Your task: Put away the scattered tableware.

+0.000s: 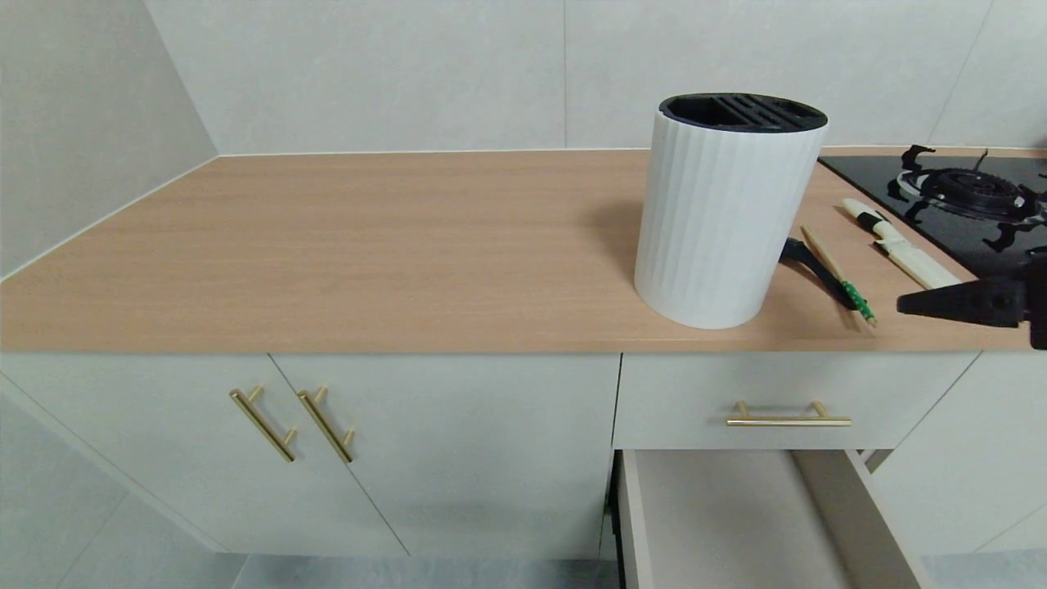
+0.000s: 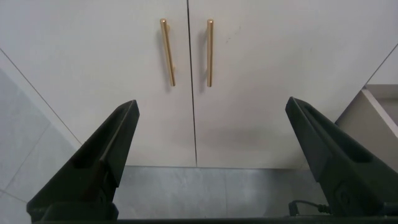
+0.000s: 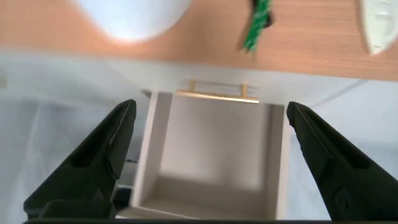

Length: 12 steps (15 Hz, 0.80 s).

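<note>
A white ribbed utensil holder (image 1: 724,213) with a black slotted top stands on the wooden counter (image 1: 368,245). To its right lie a black utensil (image 1: 806,260), chopsticks with a green patterned end (image 1: 842,282) and a cream-handled knife (image 1: 898,244). My right gripper (image 1: 912,304) hovers at the counter's front right edge, just right of the chopsticks, open and empty (image 3: 209,111). In the right wrist view the holder (image 3: 134,15), chopsticks (image 3: 255,28) and knife (image 3: 379,25) lie beyond it. My left gripper (image 2: 211,107) is open and empty, low in front of the cupboard doors (image 2: 186,81).
A drawer (image 1: 736,515) under the counter is pulled open and holds nothing; it lies beneath the right gripper (image 3: 211,155). A gas hob (image 1: 965,192) occupies the counter's back right. The left cupboard doors carry gold handles (image 1: 294,421). Tiled walls close the back and left.
</note>
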Tool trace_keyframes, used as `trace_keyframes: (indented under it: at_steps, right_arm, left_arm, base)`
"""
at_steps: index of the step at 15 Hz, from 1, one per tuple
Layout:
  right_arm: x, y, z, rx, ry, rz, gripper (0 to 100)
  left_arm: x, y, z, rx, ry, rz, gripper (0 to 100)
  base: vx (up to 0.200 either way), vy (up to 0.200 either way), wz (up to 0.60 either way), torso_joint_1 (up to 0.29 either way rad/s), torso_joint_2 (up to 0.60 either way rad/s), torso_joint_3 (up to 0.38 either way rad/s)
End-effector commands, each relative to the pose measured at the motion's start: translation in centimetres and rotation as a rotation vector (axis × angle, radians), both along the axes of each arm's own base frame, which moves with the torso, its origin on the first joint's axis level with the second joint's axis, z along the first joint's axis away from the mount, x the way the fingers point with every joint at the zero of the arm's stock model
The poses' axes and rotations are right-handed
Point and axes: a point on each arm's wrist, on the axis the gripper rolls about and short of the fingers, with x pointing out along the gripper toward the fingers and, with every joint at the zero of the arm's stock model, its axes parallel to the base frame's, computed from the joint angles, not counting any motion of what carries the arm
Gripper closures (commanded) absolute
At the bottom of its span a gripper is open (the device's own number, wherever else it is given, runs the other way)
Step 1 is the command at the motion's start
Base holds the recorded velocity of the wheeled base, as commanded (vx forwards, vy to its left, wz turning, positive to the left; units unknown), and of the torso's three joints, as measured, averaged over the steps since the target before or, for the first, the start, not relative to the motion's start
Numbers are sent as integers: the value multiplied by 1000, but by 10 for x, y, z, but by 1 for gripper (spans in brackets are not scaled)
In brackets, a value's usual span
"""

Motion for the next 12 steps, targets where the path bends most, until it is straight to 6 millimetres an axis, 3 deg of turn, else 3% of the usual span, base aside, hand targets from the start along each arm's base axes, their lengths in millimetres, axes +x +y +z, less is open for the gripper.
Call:
trace_keyframes:
  at_steps: [1,6,12]
  right_arm:
    - [58,22,-22,-69,143,-132,0]
    - [80,30,-36,-81,122,-194,0]
    - [100,20,-46,-94,112,-285,0]
  left_arm:
    - [0,0,0,-2,1,-1,0]
    - [0,0,0,-2,1,1,0]
    - [0,0,0,-2,1,1,0]
  base:
    - [0,0,0,0,0,0]
    - [0,0,0,0,0,0]
    - [0,0,0,0,0,0]
